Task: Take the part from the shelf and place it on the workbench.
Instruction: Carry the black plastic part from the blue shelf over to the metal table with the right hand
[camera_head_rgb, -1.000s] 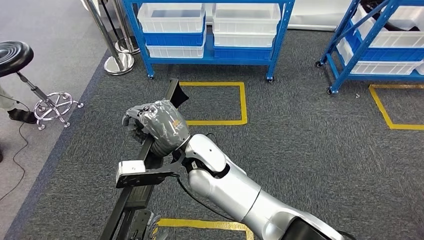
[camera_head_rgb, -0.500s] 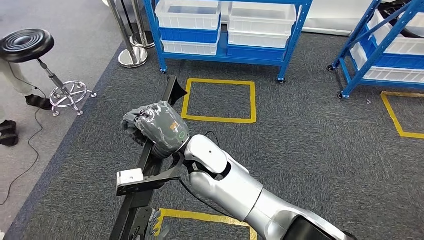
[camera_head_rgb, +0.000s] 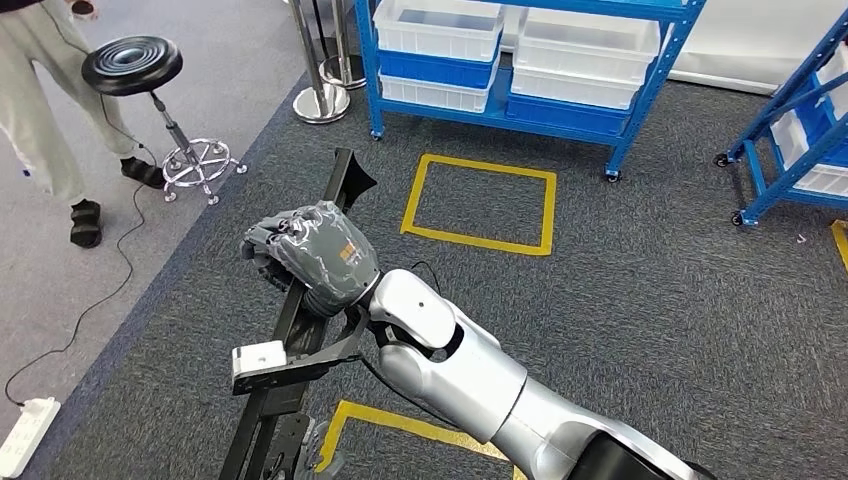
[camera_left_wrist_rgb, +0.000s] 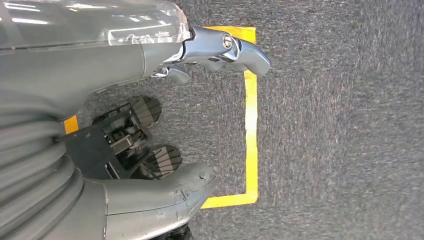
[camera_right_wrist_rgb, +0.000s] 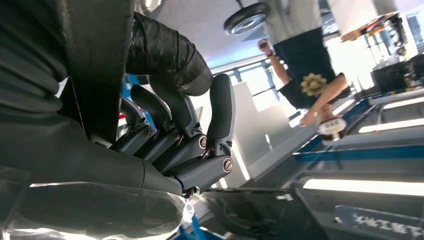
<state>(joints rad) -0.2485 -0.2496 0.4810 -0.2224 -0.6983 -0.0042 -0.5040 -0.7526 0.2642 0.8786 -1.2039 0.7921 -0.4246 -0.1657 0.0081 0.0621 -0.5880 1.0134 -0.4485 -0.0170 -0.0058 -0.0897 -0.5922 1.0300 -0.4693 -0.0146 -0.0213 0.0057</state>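
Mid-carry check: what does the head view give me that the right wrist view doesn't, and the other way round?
Head view alone: the full length of the long black metal part, the grey carpet with its yellow tape square, and the blue shelf rack holding white bins.
Right wrist view alone: the dark fingers from the palm side, wrapped round the part, and a person's dark-shirted torso.
Both: the right hand gripping the part, and the black round stool.

No legible text in any view. Right wrist view: white characters on a blue sign (camera_right_wrist_rgb: 382, 218), inverted and blurred, unreadable. Small orange mark on the right hand (camera_head_rgb: 318, 257), too small to read.
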